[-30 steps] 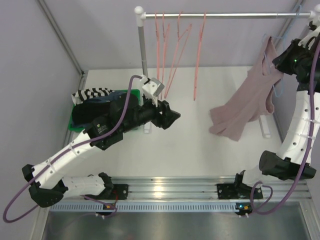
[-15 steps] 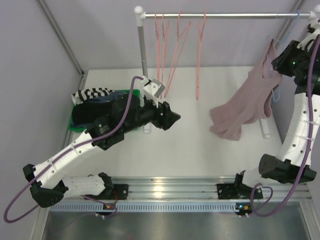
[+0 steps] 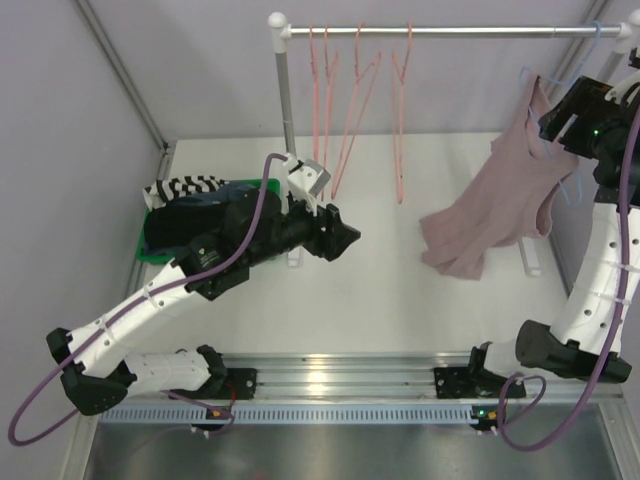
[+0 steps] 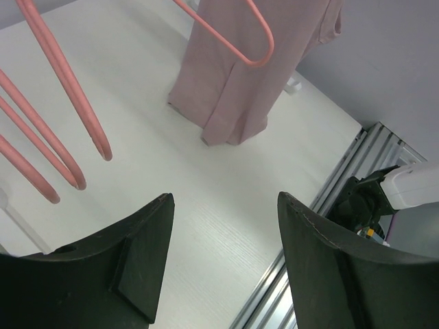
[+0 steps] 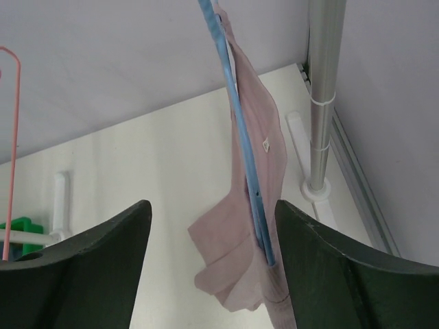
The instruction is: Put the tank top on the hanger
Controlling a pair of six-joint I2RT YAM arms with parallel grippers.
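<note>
Top view first. Compared to half a second ago, my right claw (image 3: 560, 115) has shifted up and a bit right. The tank top (image 3: 500, 200) went with it, so its strap peak now sits higher and closer to the rail (image 3: 450, 31). The hanger (image 3: 574, 186) only shows as bits of blue wire around the fabric. My right arm stands tall, wrist up near the rail. My left arm hasn't budged; it stays stretched low toward the middle of the table (image 3: 380, 310), with my left claw (image 3: 345, 235) hovering.

Left wrist cam: my left claw (image 4: 223, 199) is spread wide with nothing in it. It gives a low angle on the tank top (image 4: 233, 75), whose hem looks like it's touching the table (image 4: 137, 178). The pink hangers (image 4: 68, 103) dangle in front.

Right wrist cam: this one shows what the top view hides. The hanger (image 5: 240, 130) runs down between my spread fingers (image 5: 103, 253), with the tank top (image 5: 257, 157) draped along it. My right claw (image 5: 212, 205) is released, not clamping anything. I can't tell if the wire brushes the right-hand finger. The rack post (image 5: 322, 89) is just behind.
</note>
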